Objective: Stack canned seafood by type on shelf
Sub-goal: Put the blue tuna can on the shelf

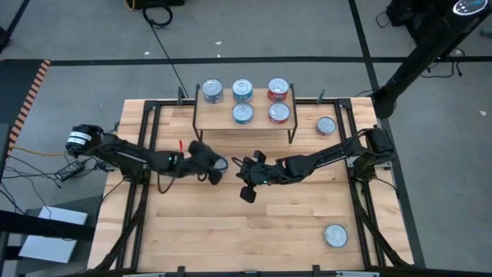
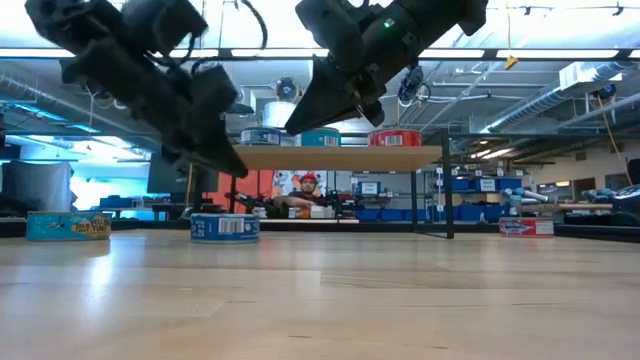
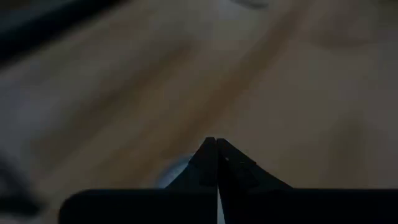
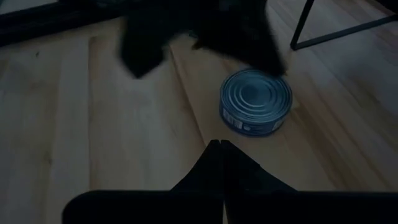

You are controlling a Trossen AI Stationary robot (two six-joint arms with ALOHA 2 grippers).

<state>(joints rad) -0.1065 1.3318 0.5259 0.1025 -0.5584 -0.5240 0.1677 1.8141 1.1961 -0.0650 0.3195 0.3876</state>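
Observation:
The shelf [image 1: 244, 115] stands at the table's far middle, with several silver-topped cans on its board, among them a dark blue one [image 1: 211, 91], a teal one [image 1: 242, 90] and a red one [image 1: 278, 89]. In front of the shelf a blue-labelled can [image 4: 255, 101] rests on its base on the tabletop. My left gripper [image 1: 218, 171] hangs shut just above this can, its tips [image 2: 236, 168] clear of it. My right gripper [image 4: 219, 146] is also shut and hovers a little to the can's right, pointing at it.
Right of the shelf, one more can [image 1: 326, 125] sits on the table, and another [image 1: 335, 235] lies near the front right corner. The shelf's thin black legs [image 4: 323, 28] stand just behind the blue can. Bare wood [image 1: 231, 231] spreads toward the near edge.

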